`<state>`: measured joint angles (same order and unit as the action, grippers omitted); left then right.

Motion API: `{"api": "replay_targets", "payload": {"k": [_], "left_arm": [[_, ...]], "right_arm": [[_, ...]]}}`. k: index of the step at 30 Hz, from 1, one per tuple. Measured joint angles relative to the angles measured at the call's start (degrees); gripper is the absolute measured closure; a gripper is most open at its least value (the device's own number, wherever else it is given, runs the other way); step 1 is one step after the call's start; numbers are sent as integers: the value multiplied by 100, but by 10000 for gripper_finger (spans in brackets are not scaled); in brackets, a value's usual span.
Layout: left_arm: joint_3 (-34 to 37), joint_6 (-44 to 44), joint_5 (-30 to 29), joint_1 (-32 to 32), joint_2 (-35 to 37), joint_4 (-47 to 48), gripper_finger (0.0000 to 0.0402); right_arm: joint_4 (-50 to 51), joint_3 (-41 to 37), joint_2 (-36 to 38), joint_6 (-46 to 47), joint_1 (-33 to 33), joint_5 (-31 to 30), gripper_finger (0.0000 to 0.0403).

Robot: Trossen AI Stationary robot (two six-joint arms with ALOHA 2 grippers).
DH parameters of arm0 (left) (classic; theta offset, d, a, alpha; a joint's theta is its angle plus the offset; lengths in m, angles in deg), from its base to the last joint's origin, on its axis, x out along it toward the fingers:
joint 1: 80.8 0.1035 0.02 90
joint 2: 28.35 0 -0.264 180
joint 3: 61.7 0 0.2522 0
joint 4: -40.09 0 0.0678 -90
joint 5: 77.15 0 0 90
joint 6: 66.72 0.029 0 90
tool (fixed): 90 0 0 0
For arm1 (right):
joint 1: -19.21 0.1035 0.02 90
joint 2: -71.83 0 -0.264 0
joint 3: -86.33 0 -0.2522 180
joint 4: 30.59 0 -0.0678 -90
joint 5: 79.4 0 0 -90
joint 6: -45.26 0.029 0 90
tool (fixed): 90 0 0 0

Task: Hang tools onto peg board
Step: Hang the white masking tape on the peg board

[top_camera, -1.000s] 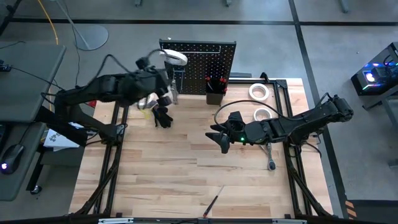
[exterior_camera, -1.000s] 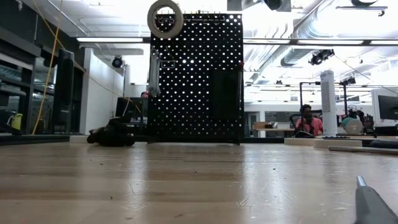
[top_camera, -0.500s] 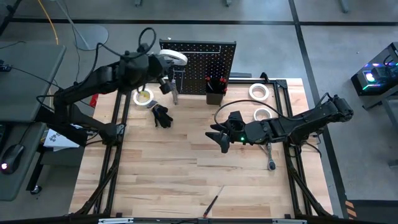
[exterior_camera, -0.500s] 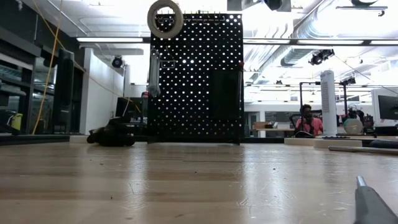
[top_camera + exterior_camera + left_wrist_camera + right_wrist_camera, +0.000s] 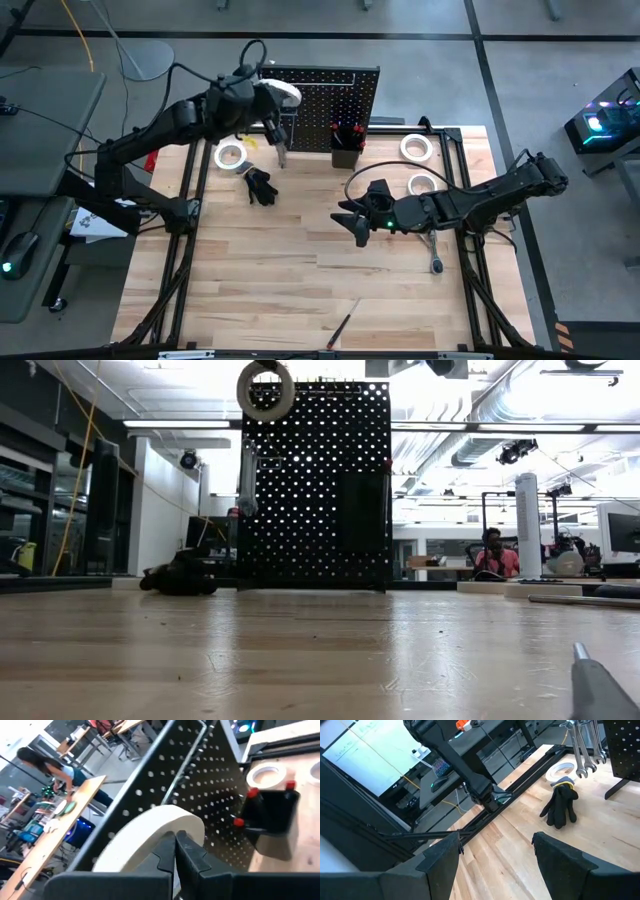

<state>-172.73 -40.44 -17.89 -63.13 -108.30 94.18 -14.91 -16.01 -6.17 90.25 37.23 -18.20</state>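
The black peg board (image 5: 325,95) stands upright at the table's far edge. A white tape roll (image 5: 150,840) hangs at its top left corner (image 5: 265,390). Silver wrenches (image 5: 247,480) hang below the roll, and a black bin (image 5: 346,145) on the board's front holds red-handled screwdrivers. My left gripper (image 5: 175,845) is shut, high up beside the hanging roll (image 5: 283,92). My right gripper (image 5: 358,225) stands open over the table's middle right, with nothing between its fingers (image 5: 440,855). My left gripper has its shut fingertips (image 5: 186,851) right in front of the hanging roll's outer rim (image 5: 185,822). The wrist view looks along the fingers, and I cannot tell whether they touch the roll.
A white tape roll (image 5: 231,155) and a black glove (image 5: 261,186) lie on the table left of the board. Two more tape rolls (image 5: 416,147) (image 5: 427,184) lie at the far right. A silver tool (image 5: 434,255) lies below the right arm. A slim screwdriver (image 5: 340,327) lies near the front edge.
My left gripper has gone toward the far edge, from over the table by the glove to the peg board's top left corner beside the hanging roll. The tape roll on the table that the arm covered now shows whole.
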Motion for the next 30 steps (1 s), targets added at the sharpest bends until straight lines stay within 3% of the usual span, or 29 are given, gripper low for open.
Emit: {"api": "replay_targets", "payload": {"k": [10,30], "left_arm": [[0,323,-57,123,7,-263,401],[0,704,-974,299,2,-423,401]], "right_arm": [[-2,2,-2,61,1,0,158],[-5,0,0,151,2,4,158]]}}
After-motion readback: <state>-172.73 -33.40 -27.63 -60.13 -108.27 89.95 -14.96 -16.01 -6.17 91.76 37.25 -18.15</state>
